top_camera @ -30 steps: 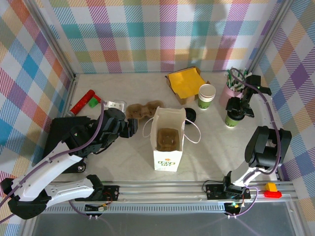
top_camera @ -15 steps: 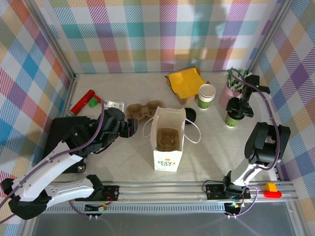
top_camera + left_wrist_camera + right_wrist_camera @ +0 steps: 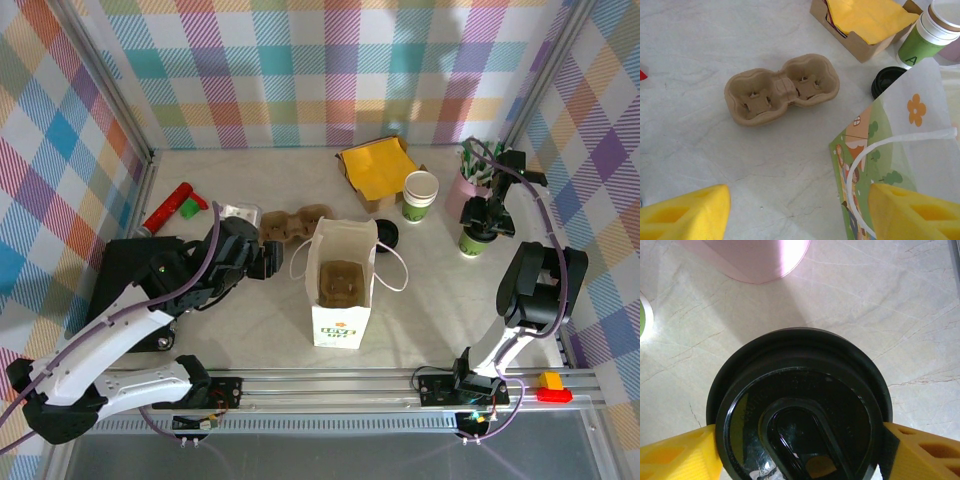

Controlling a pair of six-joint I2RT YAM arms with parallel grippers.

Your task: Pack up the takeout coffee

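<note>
A takeout coffee (image 3: 471, 241) with a green band and a black lid (image 3: 800, 425) stands at the right of the table. My right gripper (image 3: 487, 220) reaches down over it, and its yellow fingers (image 3: 675, 455) press on both sides of the lid rim. A second paper cup (image 3: 420, 195) stands open beside a loose black lid (image 3: 387, 235). My left gripper (image 3: 800, 210) hangs open over bare table, left of the white paper bag (image 3: 343, 300), with nothing between its pads.
A cardboard cup carrier (image 3: 782, 90) lies left of the bag, and another sits inside the bag (image 3: 341, 281). A box of yellow napkins (image 3: 378, 170) is at the back. The pink cup of sticks (image 3: 470, 180) stands just behind the gripped cup. A red tool (image 3: 170, 207) lies far left.
My right gripper's fingers have drawn in against the lidded cup. The left arm has shifted slightly and stays open.
</note>
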